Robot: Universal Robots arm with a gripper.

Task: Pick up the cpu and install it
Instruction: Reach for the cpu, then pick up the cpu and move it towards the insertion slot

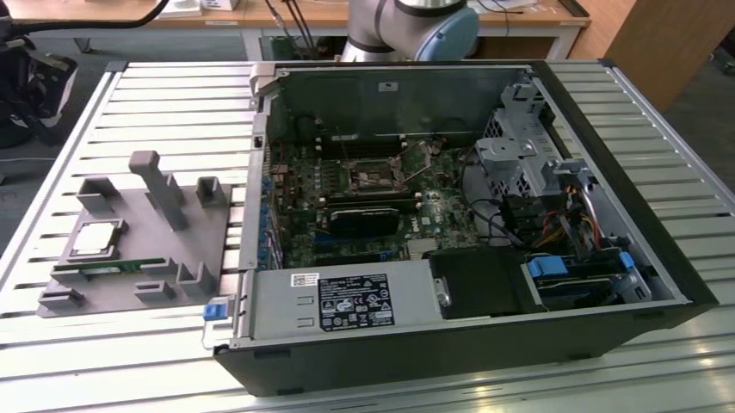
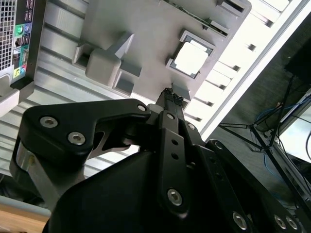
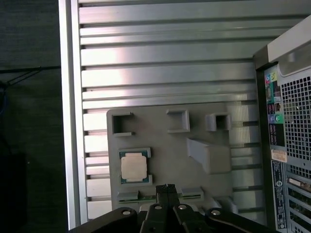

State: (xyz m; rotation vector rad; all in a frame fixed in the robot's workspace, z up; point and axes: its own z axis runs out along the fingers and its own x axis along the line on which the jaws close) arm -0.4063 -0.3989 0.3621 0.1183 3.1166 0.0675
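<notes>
While the cpu lies flat in a framed recess of the grey holder plate, the fingers of the gripper are pressed together with nothing held between them. In both wrist views the cpu is seen a little beyond and to one side of the closed tips, apart from them and untouched, its silver top facing up. The plate is set on a bench of ribbed aluminium slats, at the exterior view's left of an opened computer case in which the motherboard is exposed. Wooden desks are seen behind the bench, and a dark floor beside it.
</notes>
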